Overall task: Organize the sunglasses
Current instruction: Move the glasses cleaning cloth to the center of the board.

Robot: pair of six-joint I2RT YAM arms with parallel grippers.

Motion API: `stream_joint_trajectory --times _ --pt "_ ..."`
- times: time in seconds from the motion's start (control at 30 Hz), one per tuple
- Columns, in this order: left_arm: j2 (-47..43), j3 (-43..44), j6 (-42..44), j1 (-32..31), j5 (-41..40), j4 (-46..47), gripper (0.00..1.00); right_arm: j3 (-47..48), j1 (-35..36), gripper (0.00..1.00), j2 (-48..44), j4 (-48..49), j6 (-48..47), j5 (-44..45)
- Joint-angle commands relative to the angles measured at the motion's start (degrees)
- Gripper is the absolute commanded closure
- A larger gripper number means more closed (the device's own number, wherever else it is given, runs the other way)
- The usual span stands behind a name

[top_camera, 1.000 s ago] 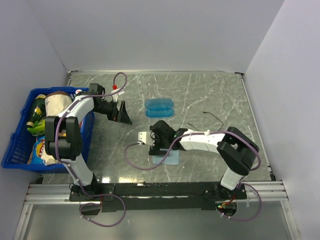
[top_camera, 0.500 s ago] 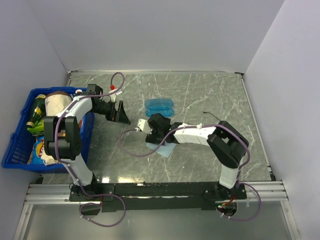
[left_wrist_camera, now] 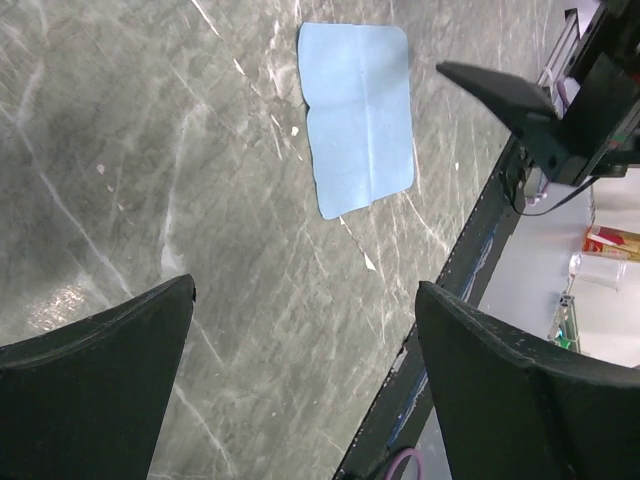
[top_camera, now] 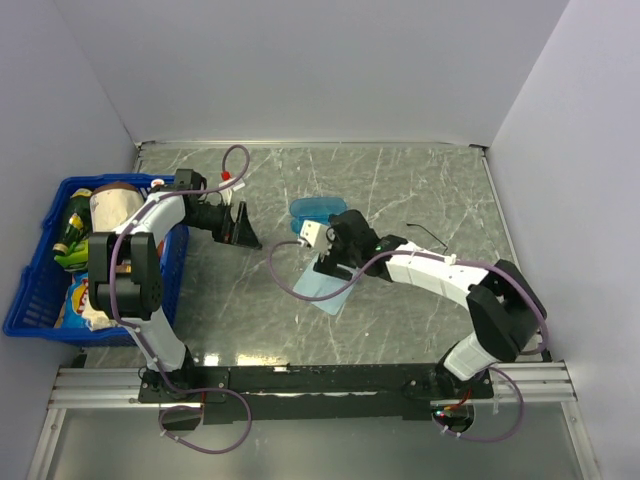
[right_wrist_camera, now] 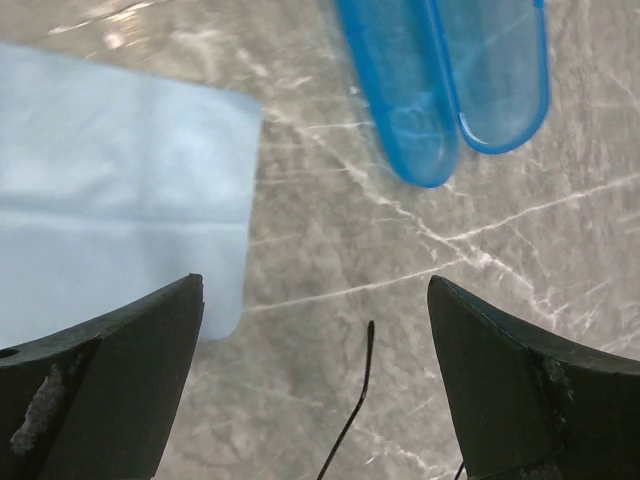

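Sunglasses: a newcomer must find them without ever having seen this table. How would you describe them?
On the grey marbled table, look right of centre, to the right of the blue case. The sunglasses lie there: just a thin black wire outline, unlike the chunky translucent case or the flat light-blue cloth.

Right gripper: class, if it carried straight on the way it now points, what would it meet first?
Probably bare table, between the light-blue cloth and the blue case. The open fingers of the right gripper frame that spot; the sunglasses lie just short of it. Depth is unclear.
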Motion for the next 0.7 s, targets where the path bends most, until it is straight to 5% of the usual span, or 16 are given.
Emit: stream_joint_trajectory --times 0.0,0.37,0.67 --pt "0.0 0.3 1.9 0.1 3.2 -0.7 0.04 -2.7 0.9 0.00 1.5 -2.4 -3.2 -2.3" --pt "-0.1 0.2 1.3 0.1 2.9 -0.2 0.04 -3.5 2.5 0.00 5.6 -3.1 -4.6 0.3" --pt "0.2 0.2 1.6 0.1 2.9 -0.4 0.03 -2.1 6.5 0.00 6.3 -9.5 -4.6 -6.2"
